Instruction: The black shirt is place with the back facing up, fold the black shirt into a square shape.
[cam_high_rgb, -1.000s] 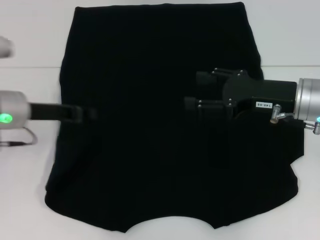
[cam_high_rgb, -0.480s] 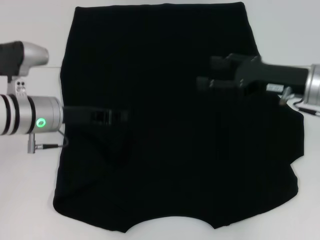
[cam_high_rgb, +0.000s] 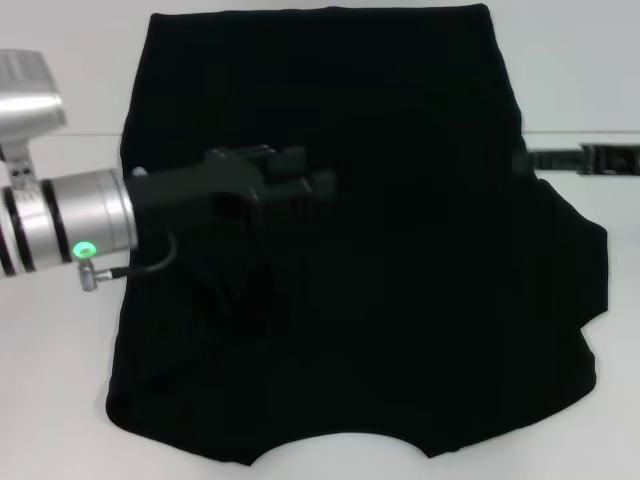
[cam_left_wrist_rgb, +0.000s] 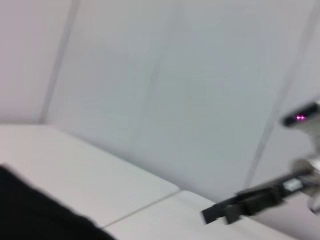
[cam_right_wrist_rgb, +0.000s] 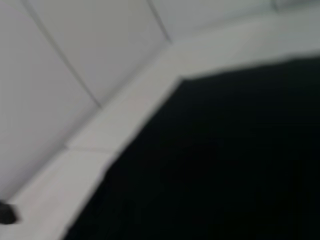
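Looking down from the head camera, you see the large matte black cloth shirt (cam_high_rgb: 400, 280) spread across the white tabletop (cam_high_rgb: 60, 400), its straight hem at the far side and its curved neckline at the near edge. Your left gripper (cam_high_rgb: 310, 180) reaches in from the left on its silver wrist with a green light and sits over the left-centre of the cloth; its black fingers blend into the black fabric, so you cannot tell how far they are parted or whether they have hold of anything. Your right gripper (cam_high_rgb: 525, 160) shows only as a thin dark bar at the shirt's right edge, and its opening cannot be told either

Turning to the left wrist camera, you get a corner of the black shirt (cam_left_wrist_rgb: 35, 210) on the white tabletop (cam_left_wrist_rgb: 100, 175), pale wall panels beyond, and the other arm's gripper (cam_left_wrist_rgb: 215, 215) far off as a blurred dark shape

Over on the right wrist camera, the black shirt (cam_right_wrist_rgb: 225, 165) fills much of the picture, with its edge running along the white tabletop (cam_right_wrist_rgb: 100, 135) below the wall; a blurred dark fingertip shows at the lower left edge
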